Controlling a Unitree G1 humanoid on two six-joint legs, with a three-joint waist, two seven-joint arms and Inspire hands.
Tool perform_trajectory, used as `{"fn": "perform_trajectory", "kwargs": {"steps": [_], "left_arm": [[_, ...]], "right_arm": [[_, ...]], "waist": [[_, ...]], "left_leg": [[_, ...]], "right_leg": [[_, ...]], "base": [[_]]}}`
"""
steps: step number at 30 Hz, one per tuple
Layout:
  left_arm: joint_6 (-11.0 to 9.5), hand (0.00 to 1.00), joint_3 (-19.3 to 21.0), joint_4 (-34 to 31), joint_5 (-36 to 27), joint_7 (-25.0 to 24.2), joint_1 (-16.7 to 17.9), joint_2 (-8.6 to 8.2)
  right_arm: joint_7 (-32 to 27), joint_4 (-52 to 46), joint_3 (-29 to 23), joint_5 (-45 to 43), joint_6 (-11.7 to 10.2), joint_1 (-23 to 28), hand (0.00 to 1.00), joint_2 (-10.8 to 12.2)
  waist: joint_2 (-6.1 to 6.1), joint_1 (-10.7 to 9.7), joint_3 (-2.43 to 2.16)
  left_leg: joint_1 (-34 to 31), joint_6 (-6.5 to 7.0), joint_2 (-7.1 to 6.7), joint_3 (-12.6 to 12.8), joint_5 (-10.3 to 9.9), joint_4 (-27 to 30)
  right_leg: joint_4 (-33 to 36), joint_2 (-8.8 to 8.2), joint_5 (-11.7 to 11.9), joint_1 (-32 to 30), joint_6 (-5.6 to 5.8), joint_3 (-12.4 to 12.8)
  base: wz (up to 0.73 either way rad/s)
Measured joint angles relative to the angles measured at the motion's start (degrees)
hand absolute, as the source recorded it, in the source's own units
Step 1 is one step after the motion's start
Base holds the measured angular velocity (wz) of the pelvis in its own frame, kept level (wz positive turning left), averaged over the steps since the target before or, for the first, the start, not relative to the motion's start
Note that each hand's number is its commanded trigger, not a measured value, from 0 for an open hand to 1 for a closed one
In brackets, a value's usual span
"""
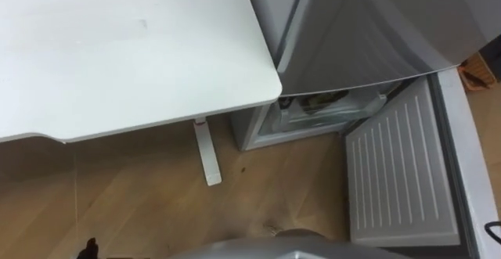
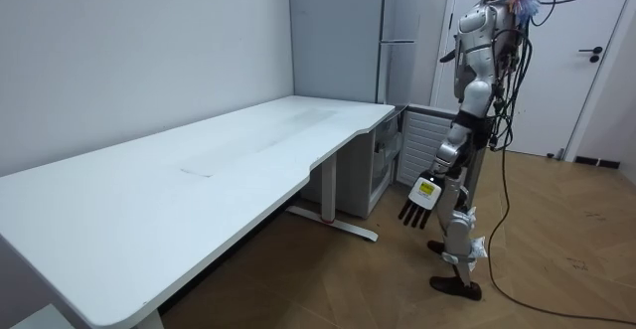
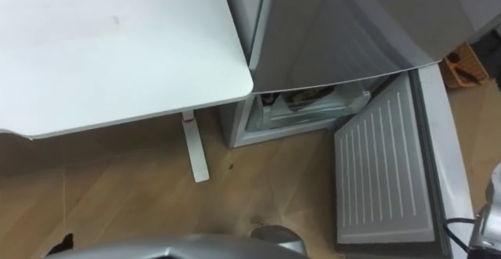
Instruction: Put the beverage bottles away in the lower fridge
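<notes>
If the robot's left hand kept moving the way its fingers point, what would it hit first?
Probably the wooden floor. The left hand hangs with straight fingers pointing down, and the way below looks free, though depth is hard to judge.

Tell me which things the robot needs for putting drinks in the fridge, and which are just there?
For the job: fridge; its open lower door; lower compartment, dark things inside, unclear what; left robot hand, hanging open and empty.
Just there: white table; brown thing on the floor.
</notes>
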Motion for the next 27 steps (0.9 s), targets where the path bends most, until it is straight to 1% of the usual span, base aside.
{"fn": "perform_trajectory", "kwargs": {"steps": [1,3,4,7,9,10,11,12,14,15,17,19,21,23,27], "left_arm": [[0.3,0.0,0.0,0.0,0.0,0.1,0.1,0.02],[0.6,0.0,0.0,0.0,0.0,0.1,0.1,0.01],[0.6,0.0,0.0,0.0,0.2,0.1,0.1,0.03],[0.6,0.0,0.1,-0.1,0.5,0.0,0.1,0.17],[0.9,0.0,0.1,-0.4,0.5,0.0,0.2,0.17],[1.2,0.0,0.1,-1.0,0.5,0.0,0.2,0.16],[1.4,0.0,0.1,-1.5,0.4,0.0,0.2,0.15],[1.4,0.0,0.2,-1.6,0.5,0.0,0.2,0.16],[1.8,0.0,0.3,-2.2,0.5,0.0,0.1,0.31],[1.8,0.0,0.3,-2.2,0.5,0.0,0.0,0.42],[1.8,0.0,0.3,-2.2,0.5,0.0,-0.2,1.09],[2.0,0.0,0.3,-2.2,0.4,0.0,-0.2,1.59],[2.4,0.0,0.3,-2.2,0.4,0.0,-0.2,1.92],[2.8,0.0,0.3,-2.2,0.5,-0.1,-0.2,2.03],[2.8,0.0,0.1,-2.3,0.4,-0.2,-0.2,2.31]], "right_arm": [[0.1,2.6,-0.1,2.2,0.1,0.0,0.0,-0.5],[0.8,6.2,-0.3,4.7,0.8,0.0,0.0,-0.5],[1.7,8.5,-0.4,6.1,1.4,-0.1,0.0,-0.5],[3.4,13.6,-1.2,10.1,2.6,-0.4,0.0,-0.6],[4.1,15.8,-1.4,14.0,2.8,-0.7,0.0,-1.0],[4.4,18.6,-1.4,16.3,3.0,-1.4,0.0,-1.9],[4.7,21.1,-1.4,17.7,3.5,-2.0,0.0,-2.9],[4.8,22.4,-1.5,18.1,3.5,-2.4,0.0,-3.4],[4.9,28.7,-1.5,19.6,3.8,-4.7,0.0,-6.2],[5.1,30.3,-1.5,19.9,3.9,-5.3,0.0,-6.9],[6.4,36.4,-1.4,22.0,4.4,-7.2,0.0,-9.8],[6.5,39.5,-1.4,23.8,4.7,-7.9,0.0,-11.3],[6.5,41.4,-1.4,24.7,4.9,-8.3,0.0,-11.9],[6.5,43.3,-1.4,25.7,5.1,-8.9,0.0,-11.9],[6.7,45.5,-0.9,26.4,5.2,-10.0,0.0,-11.9]], "waist": [[-0.27,0.0,-0.1],[-0.61,0.1,-0.09],[-0.95,0.0,-0.18],[-1.05,0.0,-0.25],[-0.93,-0.3,-0.26],[-0.86,-0.3,-0.27],[-1.04,-0.4,-0.17],[-0.95,-0.3,-0.17],[-0.95,-0.6,-0.13],[-0.95,-0.6,-0.13],[-1.06,-0.5,-0.1],[-1.1,-0.2,-0.09],[-1.22,-0.2,-0.06],[-1.37,-0.2,-0.05],[-1.39,-0.2,-0.03]], "left_leg": [[0.0,0.0,0.05,-0.1,0.0,0.0],[0.0,0.0,0.07,-0.4,0.0,0.0],[-0.2,0.0,0.06,-0.8,0.0,0.0],[-0.4,0.0,0.09,-1.1,0.0,0.1],[-0.5,0.0,0.12,-1.2,0.0,0.1],[-0.5,0.0,0.12,-1.2,0.0,0.2],[-0.5,0.0,0.13,-1.2,0.0,0.2],[-0.5,0.0,0.14,-1.2,0.0,0.2],[-0.4,0.0,0.14,-1.2,0.0,0.2],[-0.4,0.0,0.14,-1.2,0.0,0.2],[-0.4,-0.01,0.22,-1.2,0.0,0.2],[-0.3,-0.03,0.28,-1.1,0.0,0.1],[-0.2,-0.06,0.32,-1.1,0.0,0.0],[-0.1,-0.07,0.33,-1.0,0.0,0.0],[-0.1,-0.07,0.31,-1.0,0.0,0.0]], "right_leg": [[0.0,-0.01,0.0,0.0,-0.02,-0.1],[0.0,-0.07,0.0,0.1,-0.05,-0.4],[0.0,-0.12,0.1,0.0,-0.09,-0.8],[0.1,-0.2,0.1,0.0,-0.16,-1.2],[0.1,-0.62,0.2,0.0,-0.26,-1.7],[0.2,-0.64,0.2,0.0,-0.27,-1.7],[0.3,-0.64,0.2,0.0,-0.27,-1.7],[0.3,-0.62,0.2,0.0,-0.28,-1.7],[0.3,-0.6,0.2,0.0,-0.3,-1.7],[0.3,-0.58,0.2,0.0,-0.3,-1.6],[0.3,-0.49,0.2,0.0,-0.32,-1.6],[0.3,-0.36,0.2,0.1,-0.33,-1.7],[0.2,-0.28,0.2,0.1,-0.33,-1.8],[0.1,-0.11,0.2,0.1,-0.33,-1.7],[0.0,-0.1,0.2,0.2,-0.34,-1.7]], "base": [[0.08],[0.1],[0.1],[0.05],[0.03],[0.0],[0.0],[0.0],[0.0],[0.0],[0.0],[0.0],[0.0],[0.0],[0.0]]}}
